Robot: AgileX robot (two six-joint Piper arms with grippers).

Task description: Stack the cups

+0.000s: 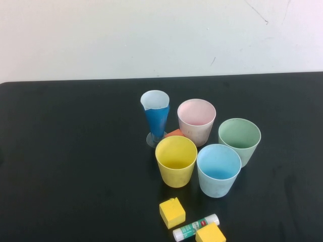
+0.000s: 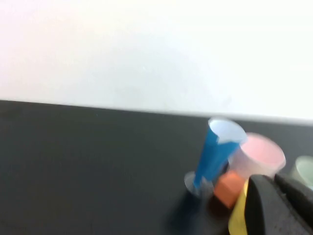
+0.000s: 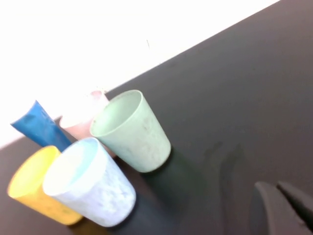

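Four cups stand upright and apart in a cluster on the black table: yellow, pink, green and light blue. Neither gripper shows in the high view. In the left wrist view my left gripper is shut and empty, in front of the cluster, with the yellow cup and pink cup just beyond it. My right gripper is shut and empty over bare table, to the right of the green cup and light blue cup.
A tall blue conical glass stands left of the pink cup, with an orange block at its foot. Near the front edge lie two yellow cubes and a glue stick.
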